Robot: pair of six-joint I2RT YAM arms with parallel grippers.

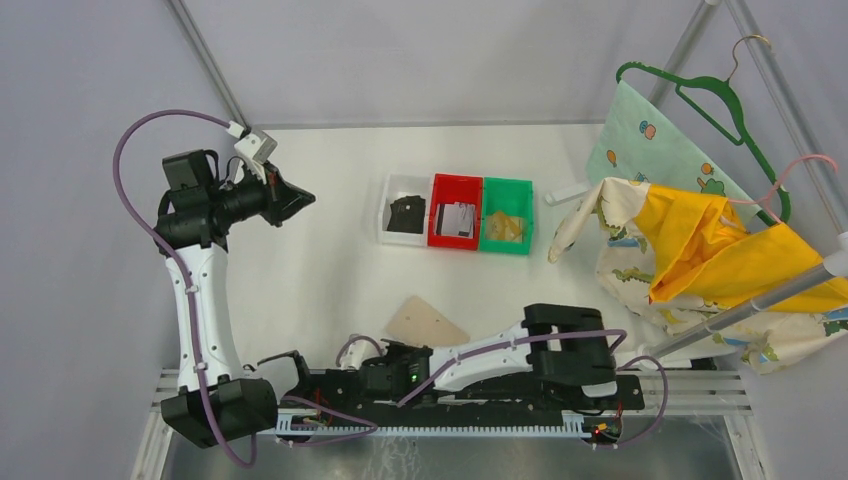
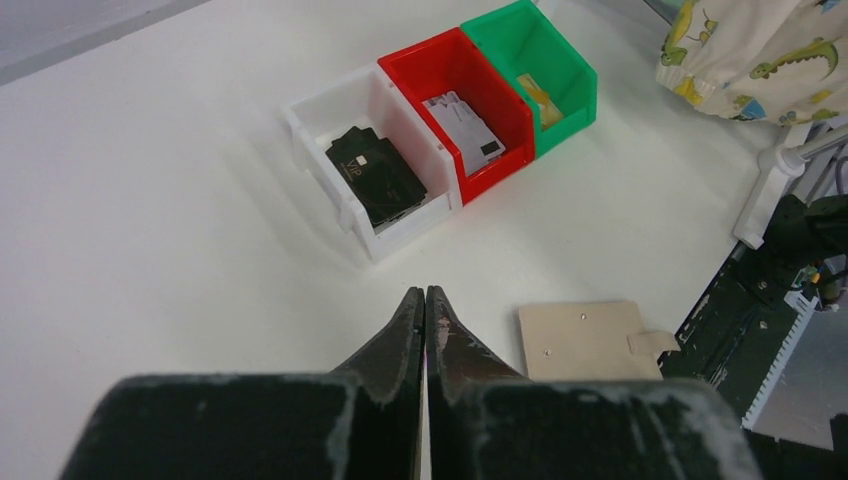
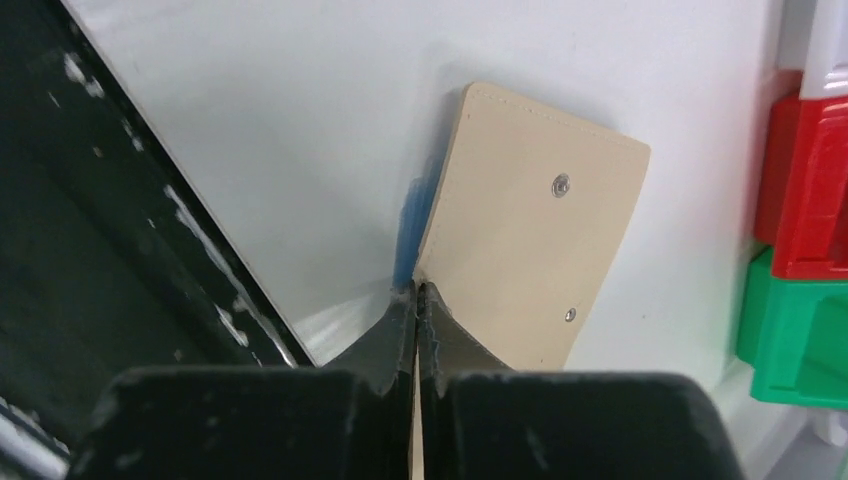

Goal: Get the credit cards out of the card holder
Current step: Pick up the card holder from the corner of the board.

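Your left claw point(image 2: 425, 300) is closed, its two fingers pressed together with nothing between them, and it hangs high over the table point(image 1: 330, 260). Ahead of its tips three bins stand in one row, each touching the next. The white bin point(image 2: 330, 115), most to the left, holds a black card point(image 2: 375, 178). The red bin point(image 2: 430, 60) in the middle holds some cards point(image 2: 462, 125), pale grey-white, lying in a small pile. The green bin point(image 2: 575, 90) holds a yellowish thing point(image 2: 540, 100).

To the right of this claw's tips and nearer to you, the card holder point(image 2: 585, 340) lies flat on the table, folded shut, tan side up, with its small tab point(image 2: 650, 343) pointing away from the claw.

Your right claw point(image 3: 415, 295) is closed too. Its tips meet exactly at the edge of the card holder and touch it. The holder stretches ahead and to the right of them, and a thin blue strip shows along that edge. You cannot tell from here whether the tips pinch a layer.

Far to the right lie a dinosaur-print cloth point(image 1: 770, 340), a yellow cloth point(image 1: 720, 250) and a green hanger point(image 1: 720, 100).
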